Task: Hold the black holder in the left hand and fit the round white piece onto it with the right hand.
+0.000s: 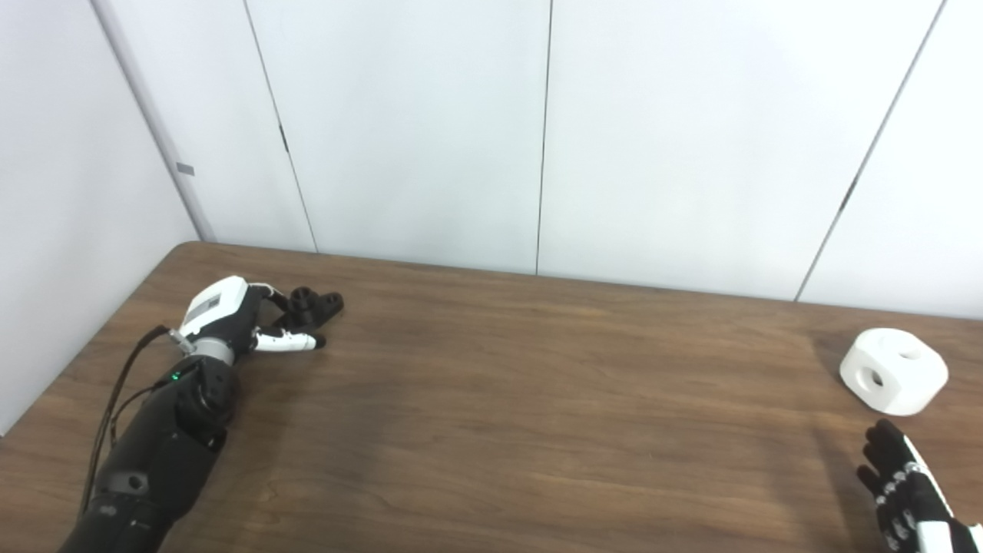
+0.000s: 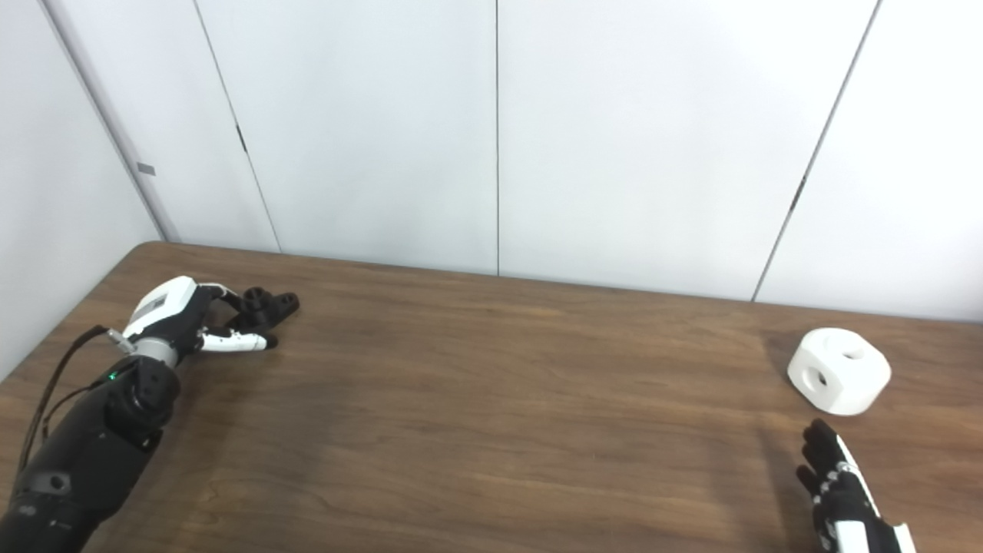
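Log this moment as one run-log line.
left hand: at holder, grasp unclear | right hand: open, short of white piece | piece: on table, untouched | fit: not started

no readable text, labels or signs

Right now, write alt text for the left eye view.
The left hand reaches around the black holder at the wooden table's far left. The round white piece sits untouched at far right, beyond the open right hand.
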